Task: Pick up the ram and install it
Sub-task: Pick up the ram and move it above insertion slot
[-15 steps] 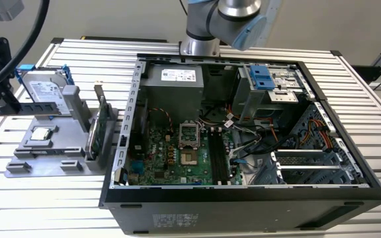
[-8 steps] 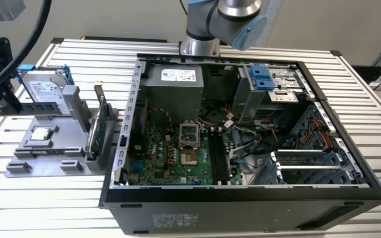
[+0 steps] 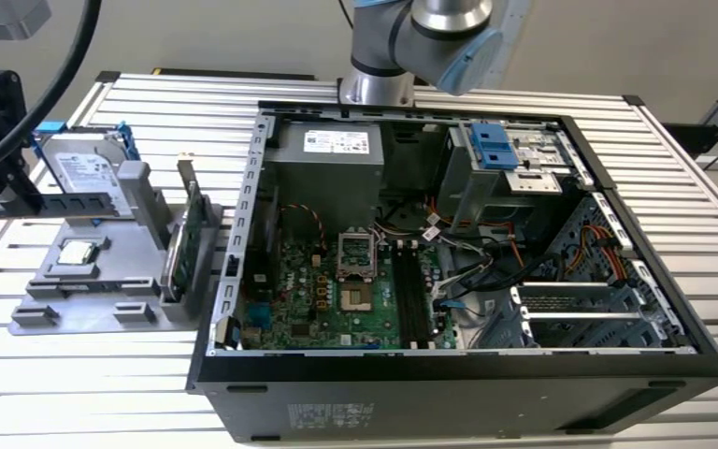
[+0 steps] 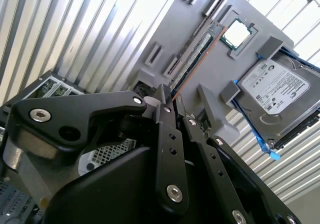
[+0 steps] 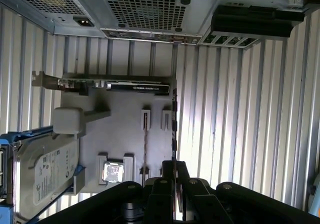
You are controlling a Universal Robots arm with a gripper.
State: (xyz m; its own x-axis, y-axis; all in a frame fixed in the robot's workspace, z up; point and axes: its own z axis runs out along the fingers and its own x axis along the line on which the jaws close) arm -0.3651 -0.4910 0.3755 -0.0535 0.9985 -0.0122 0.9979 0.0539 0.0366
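Second wrist view shows me the ram on its edge between my fingers, long axis pointing straight away from the gripper. Fingers are together, holding it.

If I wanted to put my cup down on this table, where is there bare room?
Bare table lies in front of the grey holder, at the exterior view's left, and along the edge to the exterior view's right of the case. The grey holder, with drive, chip and card, is crowded; so is the case.
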